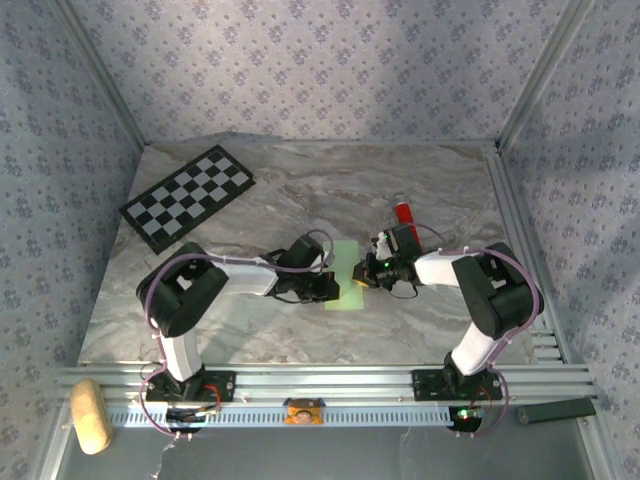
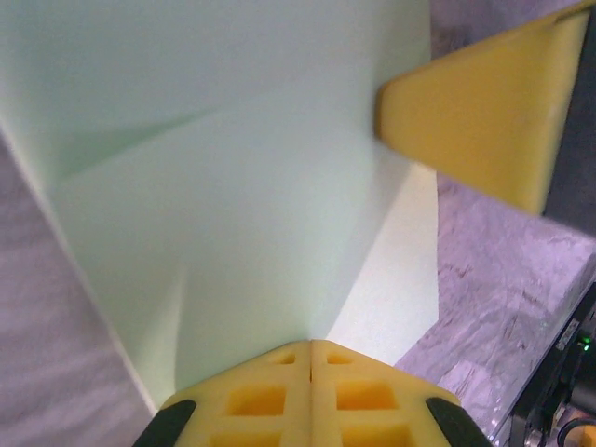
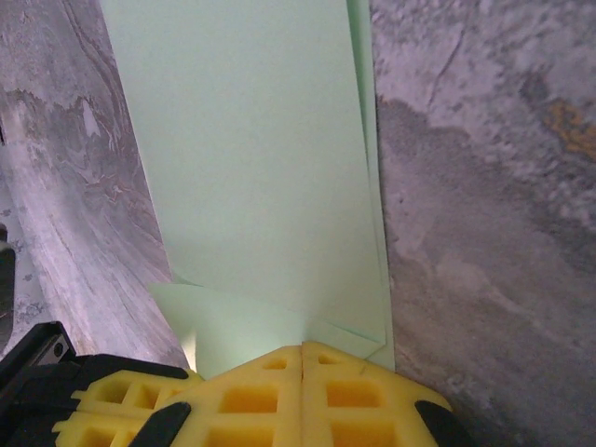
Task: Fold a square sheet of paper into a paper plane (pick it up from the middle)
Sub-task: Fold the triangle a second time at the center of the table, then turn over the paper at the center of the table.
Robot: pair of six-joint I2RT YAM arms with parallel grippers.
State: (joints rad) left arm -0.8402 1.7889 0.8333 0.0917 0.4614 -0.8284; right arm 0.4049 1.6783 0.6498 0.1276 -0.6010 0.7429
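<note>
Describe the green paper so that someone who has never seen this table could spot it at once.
Find the grey marbled table, then its middle, where the left gripper and right gripper face each other. Between them lies the sheet of paper: plain light green and partly folded, unlike the black-and-white checkerboard at far left or the small red tube nearby.

The square sheet of paper (image 3: 251, 158) is thin, matt and smooth, with sharp creases. The right gripper (image 3: 304, 352) and left gripper (image 2: 310, 349) have yellow, matt, waffle-recessed moulded plastic. The table (image 3: 484, 233) is marble-patterned, smooth, low-sheen. The rails (image 1: 330, 378) are ribbed bare metal.
</note>
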